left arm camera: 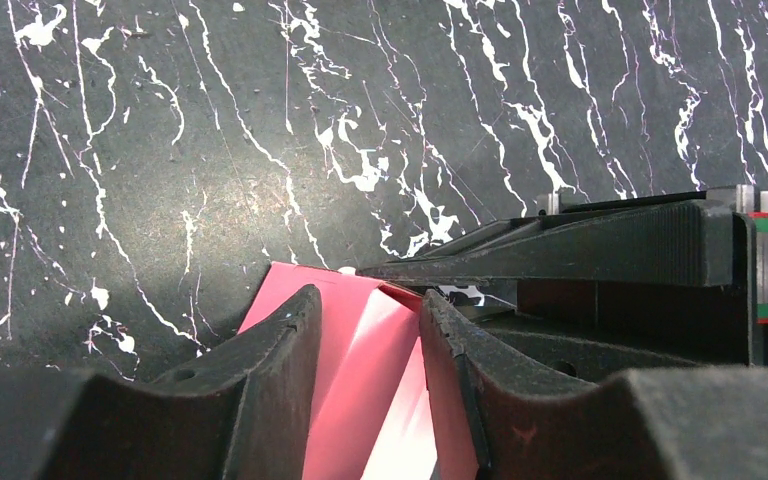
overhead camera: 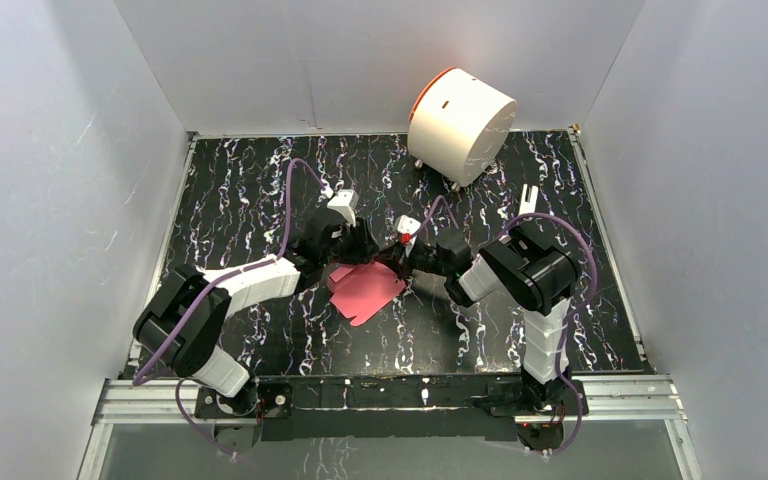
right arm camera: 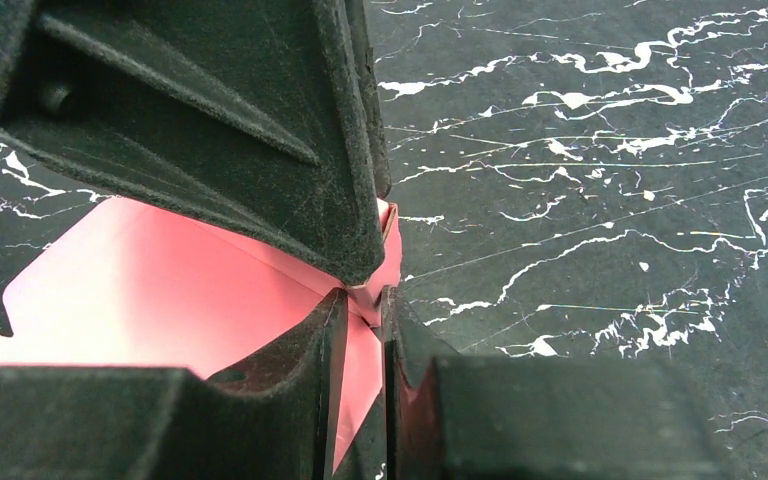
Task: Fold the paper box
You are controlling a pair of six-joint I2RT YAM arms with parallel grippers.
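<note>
The paper box (overhead camera: 365, 290) is a pink-red die-cut sheet lying partly folded at the middle of the black marbled table, between both arms. My left gripper (overhead camera: 363, 247) comes down on its far edge. In the left wrist view its jaws (left arm camera: 365, 300) stand apart astride a raised fold of the paper box (left arm camera: 360, 370). My right gripper (overhead camera: 400, 262) meets the sheet's far right corner. In the right wrist view its jaws (right arm camera: 363, 300) are nearly together, with a thin upright flap of the paper box (right arm camera: 160, 290) pinched between them. The two grippers almost touch.
A large white cylinder with an orange rim (overhead camera: 460, 122) lies on its side at the back right of the table. White walls close in the table on the left, back and right. An aluminium rail (overhead camera: 390, 395) runs along the near edge.
</note>
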